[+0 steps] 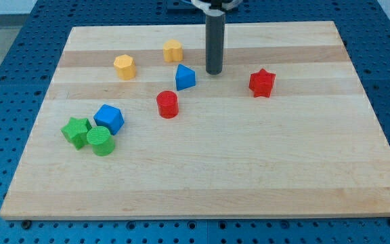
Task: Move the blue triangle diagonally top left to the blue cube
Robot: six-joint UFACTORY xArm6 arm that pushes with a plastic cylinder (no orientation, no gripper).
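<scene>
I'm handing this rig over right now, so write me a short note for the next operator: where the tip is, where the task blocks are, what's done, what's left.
My tip rests on the board just to the view's right of the blue triangle, with a small gap, not touching.
The blue cube sits toward the view's lower left, beside the green star and green cylinder.
The red cylinder lies just below the triangle.
Done: nothing visible; the triangle is far from the cube.
Left: push it to the cube's upper left.

Lab/test bench: pale wooden board worktop [249, 176] sits on blue perforated metal base w/ regular hole grid [5, 41]; small coloured plastic blocks on it, dark rod above.
</scene>
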